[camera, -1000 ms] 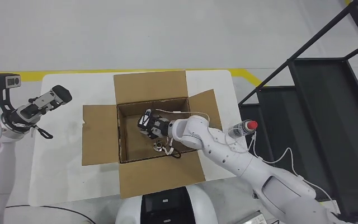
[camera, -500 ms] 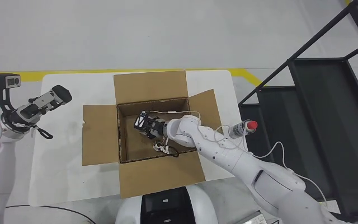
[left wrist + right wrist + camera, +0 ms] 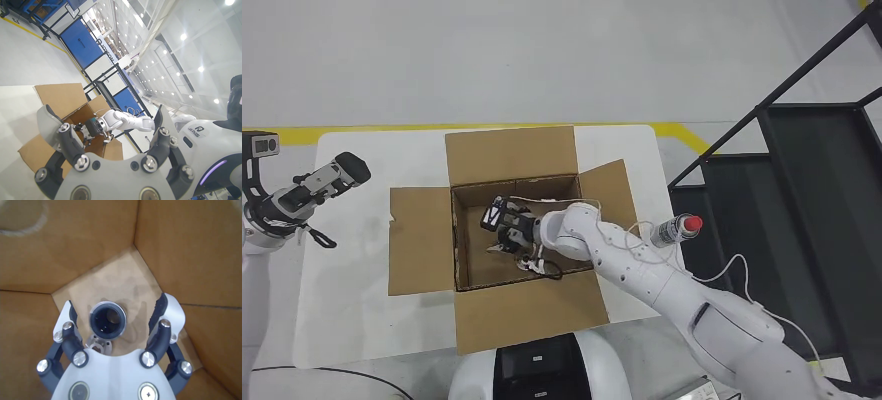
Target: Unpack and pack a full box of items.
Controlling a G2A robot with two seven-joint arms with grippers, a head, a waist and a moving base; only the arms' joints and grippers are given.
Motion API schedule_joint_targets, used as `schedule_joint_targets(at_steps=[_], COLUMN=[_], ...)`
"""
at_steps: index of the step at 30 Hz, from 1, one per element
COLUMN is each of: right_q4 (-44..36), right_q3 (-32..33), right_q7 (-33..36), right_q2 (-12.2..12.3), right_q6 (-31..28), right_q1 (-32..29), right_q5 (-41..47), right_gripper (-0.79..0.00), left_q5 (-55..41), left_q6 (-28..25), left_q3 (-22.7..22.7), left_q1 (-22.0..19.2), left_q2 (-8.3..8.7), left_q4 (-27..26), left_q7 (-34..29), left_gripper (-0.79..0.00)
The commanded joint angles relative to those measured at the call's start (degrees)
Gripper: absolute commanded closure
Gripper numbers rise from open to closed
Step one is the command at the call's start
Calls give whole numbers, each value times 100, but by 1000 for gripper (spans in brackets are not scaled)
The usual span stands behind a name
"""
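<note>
While its fingers stand apart, the right end effector (image 3: pixel 116 303) hangs inside the cardboard box (image 3: pixel 510 155), with a black-rimmed metal tube (image 3: pixel 107 321) upright on the box floor just beneath it. The left end effector (image 3: pixel 103 113), also spread wide, hangs well apart from the box, over the worktop (image 3: pixel 362 310) edge.

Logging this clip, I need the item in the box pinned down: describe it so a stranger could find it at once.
Start at the open cardboard box on the white table. Inside, the right gripper hangs open over the box floor, and below it sits a short metal tube. Its silver rim and black bore stand out against plain brown cardboard.
</note>
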Motion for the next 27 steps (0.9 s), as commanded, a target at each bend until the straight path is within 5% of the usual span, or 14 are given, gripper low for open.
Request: schedule_joint_targets(at_steps=[1,14,27], right_q4=[-442,-3569,-5191], right_q3=[225,2341,4721], right_q7=[43,640,152], right_q2=[109,891,1331], right_q6=[-294,-1299,-1367], right_q1=[-169,-2130,-4349], right_q5=[144,1357,1814], right_gripper=[-785,-785,-785], left_q5=[0,0,0], left_q6=[0,0,0], left_q3=[0,0,0], left_q1=[0,0,0], left_q2=[0,0,0], left_q4=[0,0,0], left_q7=[0,0,0], left_gripper=[-785,-785,-785])
